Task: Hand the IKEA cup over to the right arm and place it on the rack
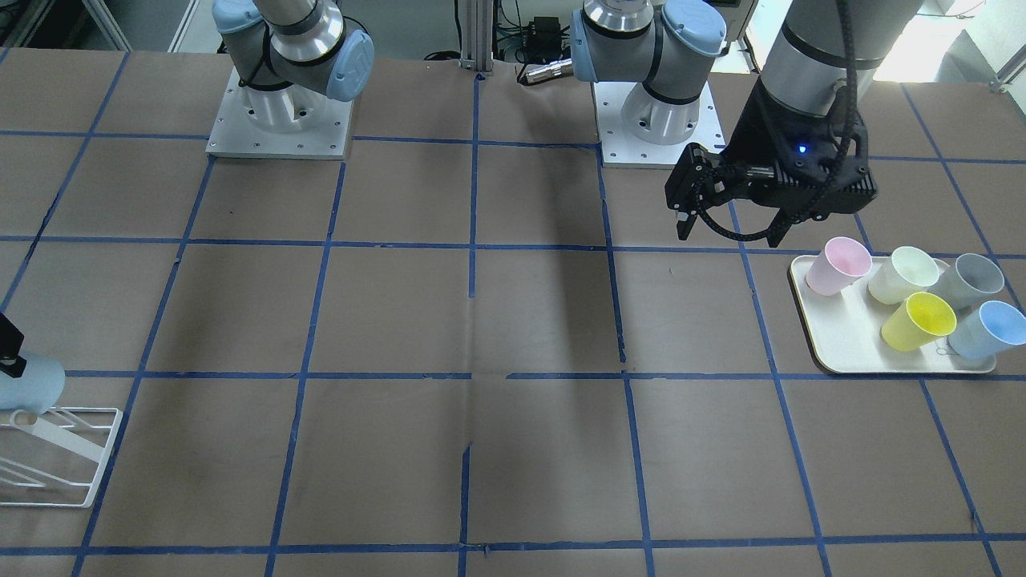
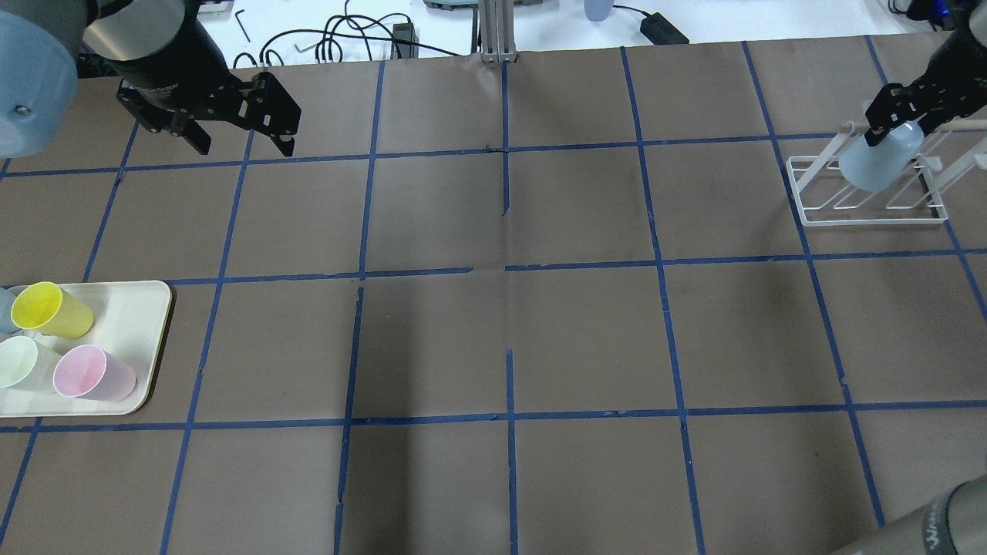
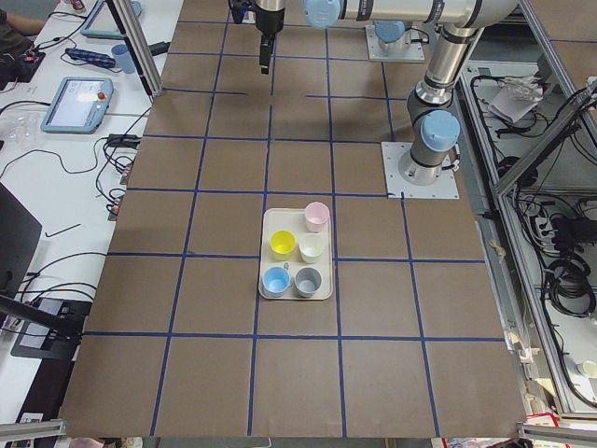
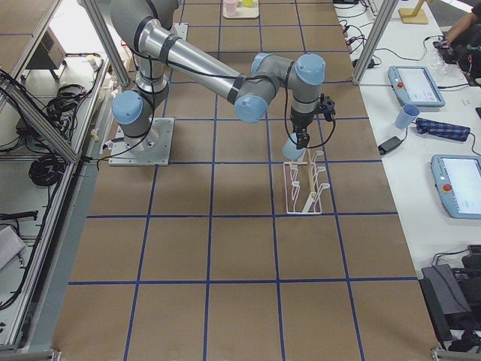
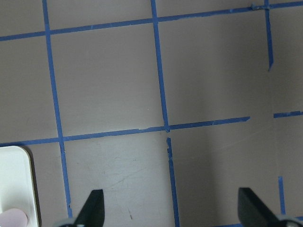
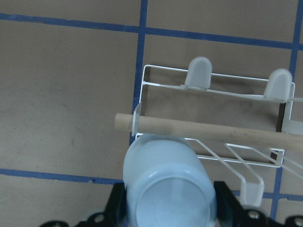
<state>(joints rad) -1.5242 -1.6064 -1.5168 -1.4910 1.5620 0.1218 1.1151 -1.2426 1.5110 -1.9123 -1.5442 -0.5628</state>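
Observation:
My right gripper [image 2: 894, 129] is shut on the pale blue IKEA cup [image 2: 879, 162]. It holds the cup tilted, mouth down, over the left end of the white wire rack [image 2: 871, 214]. In the right wrist view the cup's base [image 6: 170, 189] faces the camera, just in front of the rack's wooden rod [image 6: 203, 128]. I cannot tell whether the cup touches a prong. The front-facing view shows the cup [image 1: 28, 389] above the rack [image 1: 64, 457] at its left edge. My left gripper [image 2: 244, 146] is open and empty, hanging over bare table [image 5: 171, 208].
A white tray [image 1: 834, 336] sits on the robot's left side. It holds pink [image 1: 838, 266], whitish [image 1: 904, 274], yellow [image 1: 918, 320], grey [image 1: 970, 280] and another blue cup [image 1: 987, 330]. Brown paper with blue tape lines covers the table.

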